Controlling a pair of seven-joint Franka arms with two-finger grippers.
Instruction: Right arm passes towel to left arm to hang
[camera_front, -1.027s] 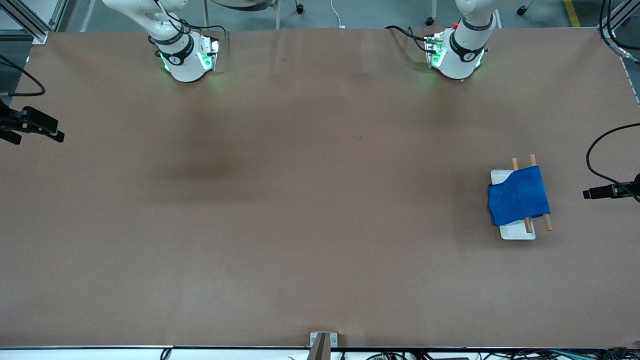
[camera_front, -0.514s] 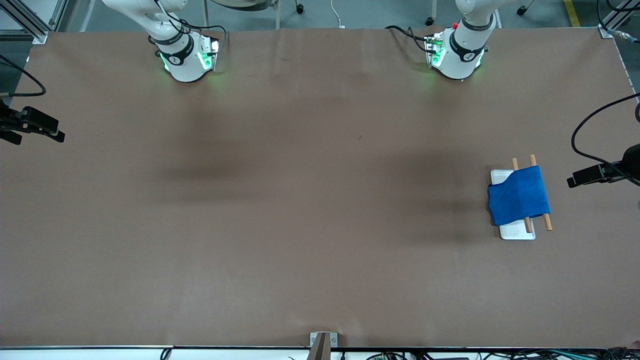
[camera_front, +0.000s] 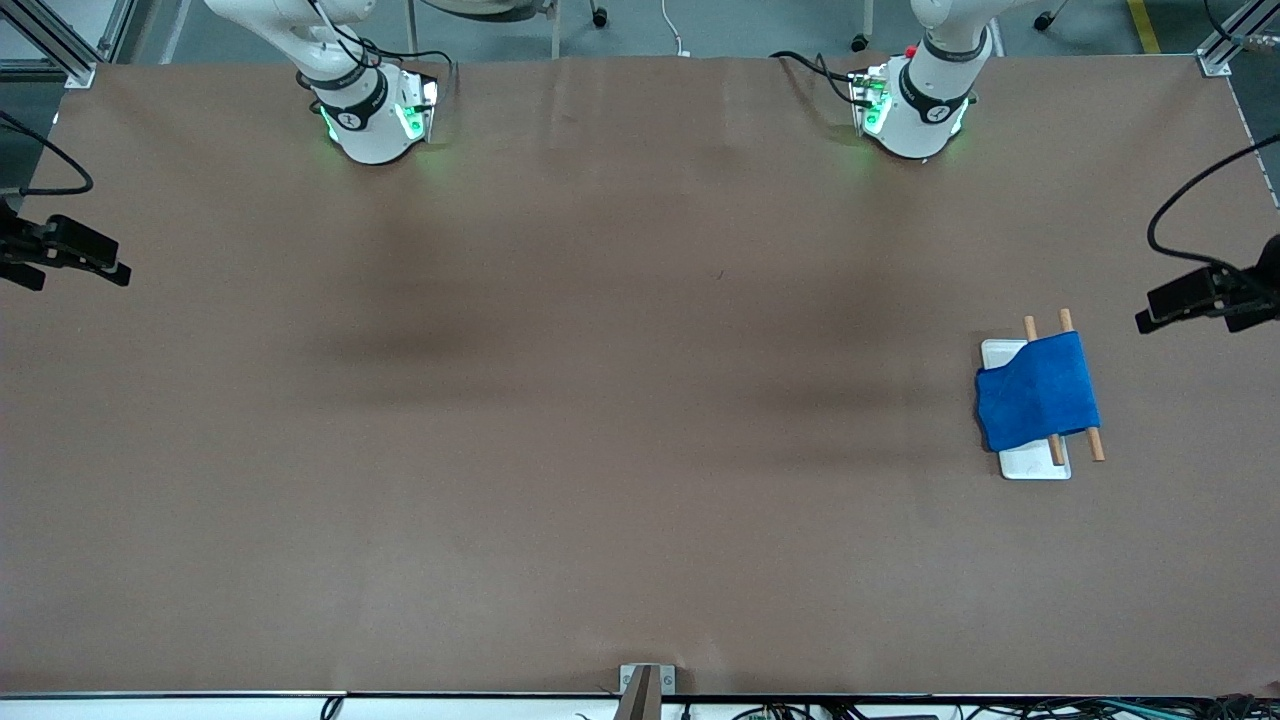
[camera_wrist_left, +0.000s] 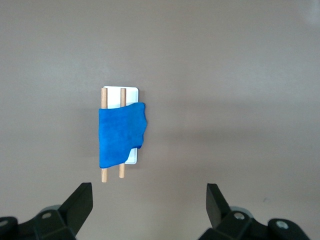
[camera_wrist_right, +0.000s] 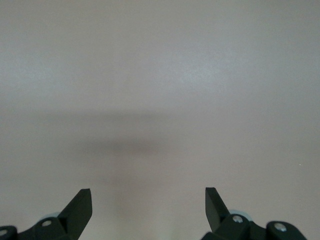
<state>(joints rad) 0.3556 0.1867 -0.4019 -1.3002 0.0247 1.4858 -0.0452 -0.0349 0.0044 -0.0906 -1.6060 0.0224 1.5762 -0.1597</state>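
Towel was seen draped across two wooden rods over a white rack tray, toward the left arm's end of the table, already hung as far as could be judged. Its long axis was run across the rods, while rods and tray were laid along the near-far line of the table.

Left gripper was held high with fingers spread wide and nothing between them; in the left wrist view the towel was seen well below, apart from the fingertips. In the front view only the dark end of that arm was visible at the table's edge at the left arm's end, near the rack but off to its side.

Right gripper was also spread and empty, held over bare brown table; it was seen at the edge of the front view at the right arm's end, well apart from the towel. The left arm was clearly the nearer one.

Task was judged finished or nearly so, the right arm waiting clear and the left still moving up and away.
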